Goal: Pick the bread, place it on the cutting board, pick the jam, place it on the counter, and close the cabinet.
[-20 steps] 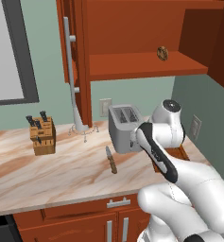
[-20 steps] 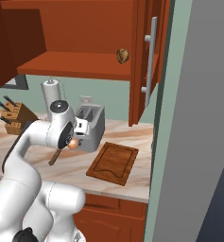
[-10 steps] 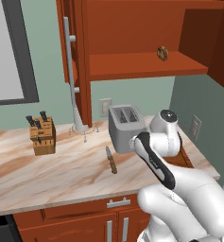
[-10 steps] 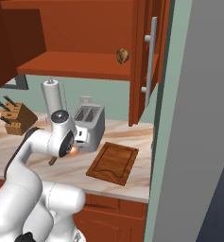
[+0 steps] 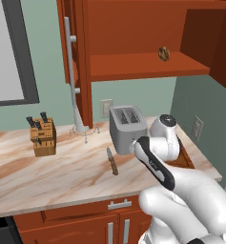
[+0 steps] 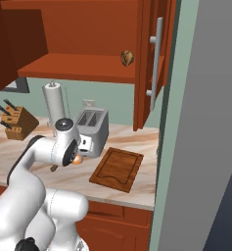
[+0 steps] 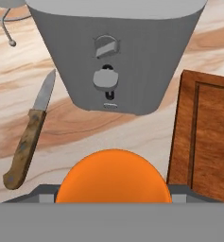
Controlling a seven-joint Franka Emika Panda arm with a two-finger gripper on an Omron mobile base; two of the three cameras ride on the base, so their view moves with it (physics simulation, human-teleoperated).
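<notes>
The orange jam (image 7: pixel 113 182) sits between my gripper's (image 7: pixel 112 194) fingers, low over the marbled counter (image 5: pixel 62 171) in front of the toaster. From the right base view a bit of the jam (image 6: pixel 77 159) shows under my hand. The dark cutting board (image 6: pixel 117 169) lies flat just right of the jam, bare; its edge (image 7: pixel 205 137) is close in the hand view. The bread (image 5: pixel 164 53) sits on the lower shelf of the open cabinet (image 5: pixel 133 28), whose door (image 6: pixel 154 63) stands swung out.
A grey toaster (image 5: pixel 128 127) stands right behind the hand. A wooden-handled knife (image 7: pixel 28 137) lies on the counter left of the jam. Further left are a paper towel holder (image 6: pixel 55 105) and a knife block (image 5: pixel 42 136). A wall closes the counter's right end.
My hand with the jam has sunk a little toward the counter in front of the toaster. The bread and cutting board have not moved.
</notes>
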